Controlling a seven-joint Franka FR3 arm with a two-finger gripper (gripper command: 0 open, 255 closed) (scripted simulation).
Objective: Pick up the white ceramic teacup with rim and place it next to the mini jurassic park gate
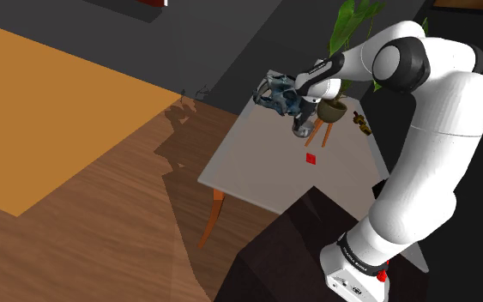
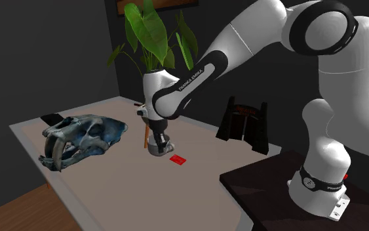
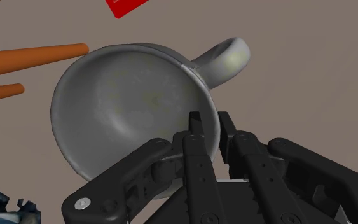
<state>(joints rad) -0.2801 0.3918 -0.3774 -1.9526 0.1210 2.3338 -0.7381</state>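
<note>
One white Franka arm was pictured bent low over a pale grey table (image 2: 111, 190), its black two-finger gripper (image 3: 210, 124) clenched on the wall of a greyish-white round teacup with a flared rim and a loop handle (image 3: 126, 102). In the wrist view, one finger was seen inside the bowl and the other outside it, just beside the handle.

In the second exterior view the teacup (image 2: 156, 151) was shown at the middle of the frame, directly under the gripper (image 2: 158, 139). Whether it was resting on the tabletop or raised just off it could not be told. A small flat red card (image 2: 177, 159) was seen on the table just to the cup's lower right.

A blue-grey sabre-toothed skull (image 2: 78, 141) was placed at the left of that frame. A dark two-pillared miniature gate (image 2: 244, 125) was set right of centre, well apart from the cup. A broad-leaved green plant (image 2: 153, 39) was shown behind the gripper at the upper middle, and its stand's orange legs (image 3: 31, 56) were seen close beside the cup in the wrist view.
</note>
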